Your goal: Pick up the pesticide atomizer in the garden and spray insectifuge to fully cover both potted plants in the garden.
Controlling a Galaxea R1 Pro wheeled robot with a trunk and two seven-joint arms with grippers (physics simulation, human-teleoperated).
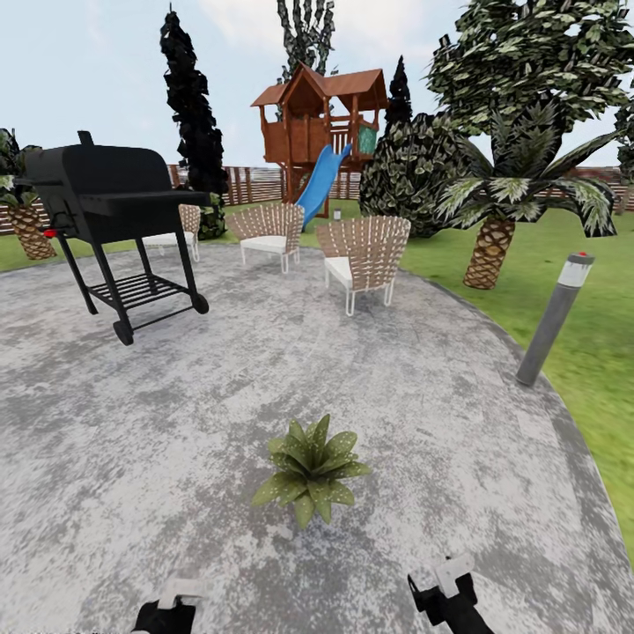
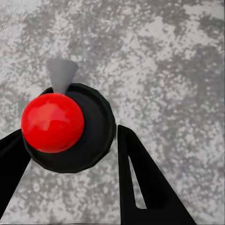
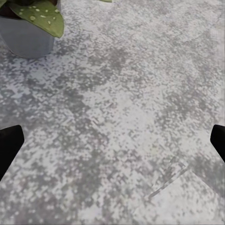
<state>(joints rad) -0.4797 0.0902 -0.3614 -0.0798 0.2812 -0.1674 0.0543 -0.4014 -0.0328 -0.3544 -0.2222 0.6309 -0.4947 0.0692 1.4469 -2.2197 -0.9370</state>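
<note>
On the grey patio (image 1: 176,423) ahead sits a plant (image 1: 310,468), its green leaves dotted with whitish specks (image 3: 36,10), in a grey pot (image 3: 26,40); left end effector (image 2: 70,154) grips the atomizer (image 2: 70,126) with red top; right end effector (image 3: 112,140) spreads wide, holding nothing.

The pesticide atomizer (image 2: 70,129), a black bottle with a round red top and grey nozzle, sits clamped between the left gripper (image 2: 70,154) fingers above the stone patio (image 1: 176,414). One potted plant (image 1: 310,468) stands upright on it, its green leaves dotted with whitish insectifuge (image 3: 41,13) specks.
</note>
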